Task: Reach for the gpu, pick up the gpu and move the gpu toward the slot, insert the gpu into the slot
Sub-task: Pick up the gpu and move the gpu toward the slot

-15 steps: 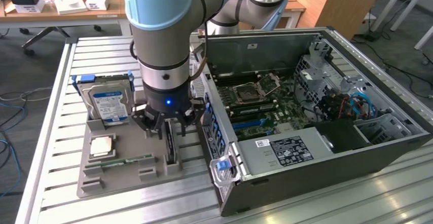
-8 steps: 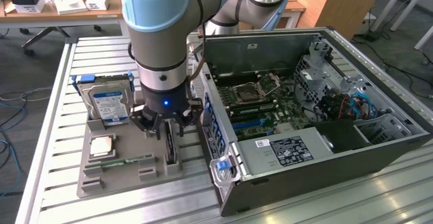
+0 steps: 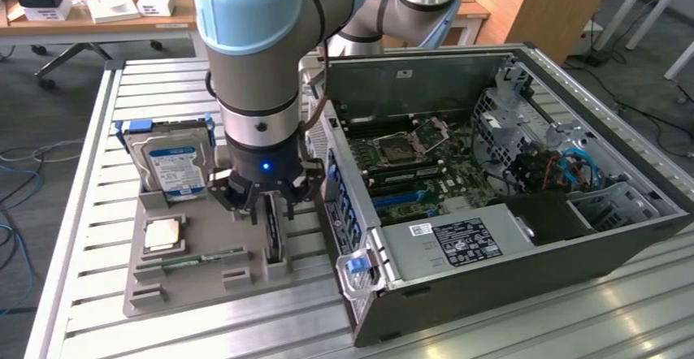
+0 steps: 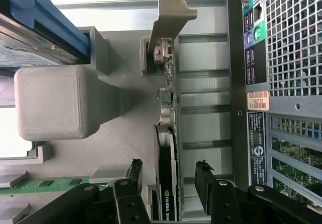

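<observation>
On the exterior view's left, one grey fixture tray (image 3: pixel 146 290) carries one blue-labelled hard drive (image 3: pixel 168 162), one CPU chip (image 3: pixel 162 234), one memory stick (image 3: pixel 201 257) and one gpu (image 3: pixel 273 241) standing on edge in its holder. One gripper (image 3: pixel 263 201), two fingers (image 4: pixel 134 171), is spread wide and straddles the gpu, holding nothing, with a gap on each side. Risk: the finger on the memory-stick side looks closer, so an uneven close could tilt the card or jam its bracket in the holder, and a grip on the heatsink alone may slip. Rightward: one open PC case (image 3: pixel 607 237) and one blue slot (image 3: pixel 404 200) on the motherboard, well apart from the card.
</observation>
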